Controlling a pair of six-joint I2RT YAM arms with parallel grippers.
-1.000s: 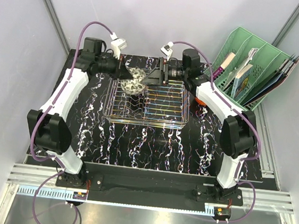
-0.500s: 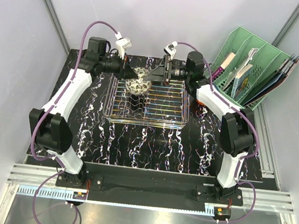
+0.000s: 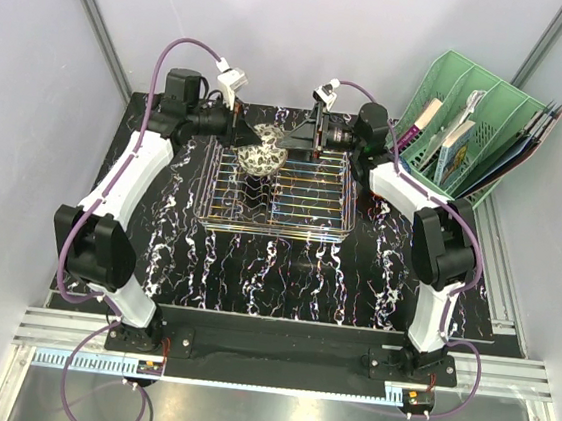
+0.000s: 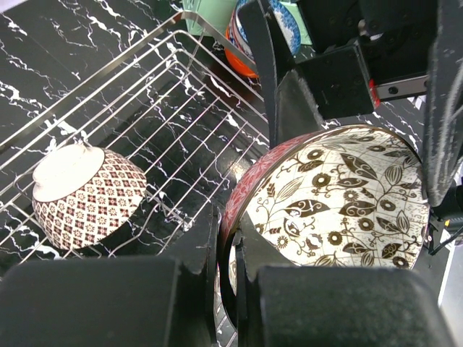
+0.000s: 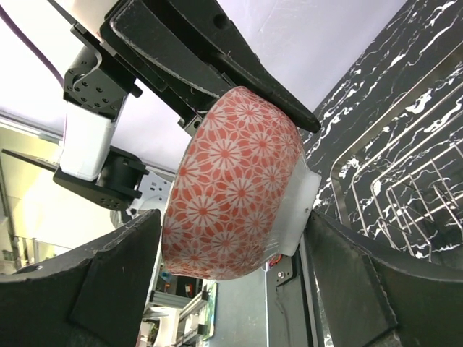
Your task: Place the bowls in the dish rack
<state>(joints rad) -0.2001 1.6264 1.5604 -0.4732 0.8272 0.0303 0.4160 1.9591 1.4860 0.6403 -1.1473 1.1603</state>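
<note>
A pink-red patterned bowl with a floral white inside is held in the air over the far edge of the silver wire dish rack. My left gripper is shut on its rim. My right gripper is open, one finger on each side of the same bowl; the fingers are very close to it. In the top view the two grippers, left and right, face each other. A second patterned bowl lies upside down in the rack. An orange-red bowl and a blue-and-white bowl sit beyond the rack.
A green slotted file organiser with books stands at the back right. The black marbled tabletop runs in front of the rack. Grey walls enclose the back and both sides.
My left gripper has carried the bowl rightward and a little farther back, in between the right gripper's fingers. The right arm has drawn slightly back and up.
</note>
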